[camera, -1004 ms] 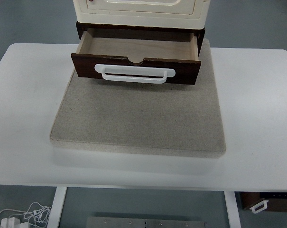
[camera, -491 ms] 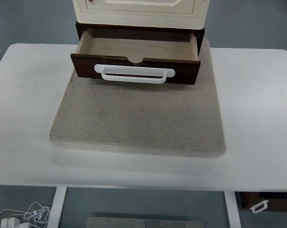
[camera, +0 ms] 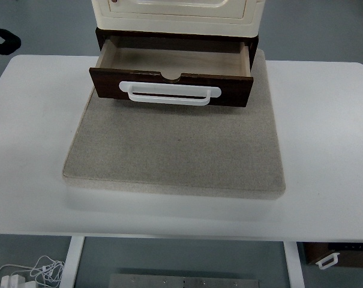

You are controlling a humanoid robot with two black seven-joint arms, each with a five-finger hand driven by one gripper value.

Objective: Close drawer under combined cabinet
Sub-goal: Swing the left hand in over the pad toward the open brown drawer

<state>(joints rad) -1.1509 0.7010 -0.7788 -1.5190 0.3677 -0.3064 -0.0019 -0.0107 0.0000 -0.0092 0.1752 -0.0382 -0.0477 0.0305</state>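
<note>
top view: the drawer point(camera: 172, 72) stands pulled out of the dark base under the cream cabinet point(camera: 177, 15), its wooden inside bare, its front overhanging the grey mat point(camera: 175, 150) that steadies the unit on the white table point(camera: 325, 132). the white handle point(camera: 170, 93) runs across the front, facing the robot, so a flat push there should send it home. at the upper left edge a dark shape, likely the left hand point(camera: 1, 41), shows well apart from the drawer; whether its fingers are apart or curled cannot be told. the right hand is not visible. closing is not yet begun.
</note>
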